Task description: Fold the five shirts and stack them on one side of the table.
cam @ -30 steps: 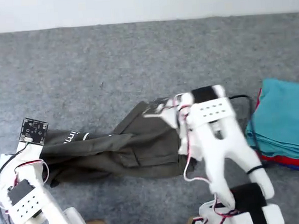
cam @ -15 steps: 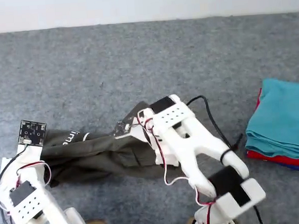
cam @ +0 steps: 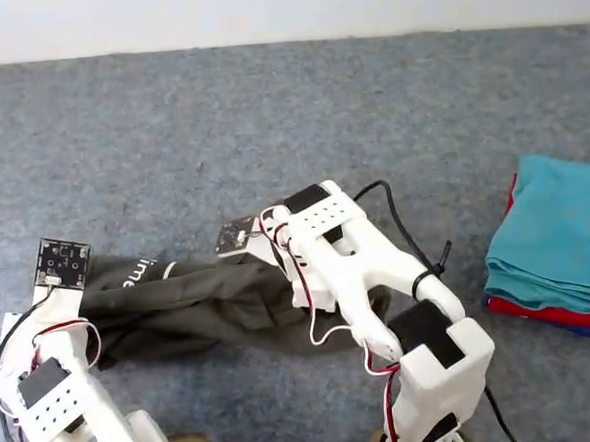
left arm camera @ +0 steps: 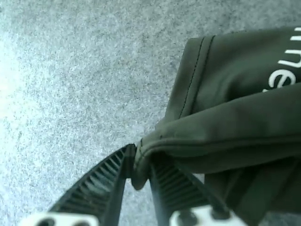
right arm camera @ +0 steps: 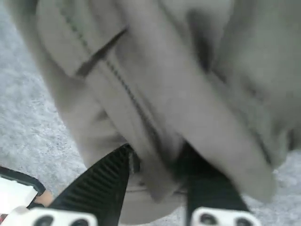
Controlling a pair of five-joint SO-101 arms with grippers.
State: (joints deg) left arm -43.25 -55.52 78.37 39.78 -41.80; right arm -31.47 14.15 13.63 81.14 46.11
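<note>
Found the left jaws, ribbed and black, pinched on a hemmed edge of the limp, creased dark olive shirt (cam: 200, 302) bunched on the grey felt-like bench (cam: 268, 112), the right jaws still closing on its stitched folds, and a flat folded stack (cam: 556, 235) far right.

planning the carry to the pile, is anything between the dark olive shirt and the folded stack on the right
Nothing loose does. Bare grey carpet lies between the dark olive shirt and the folded teal-topped stack; only the white right arm itself, still closing its jaws on the shirt, stands on that side.
</note>
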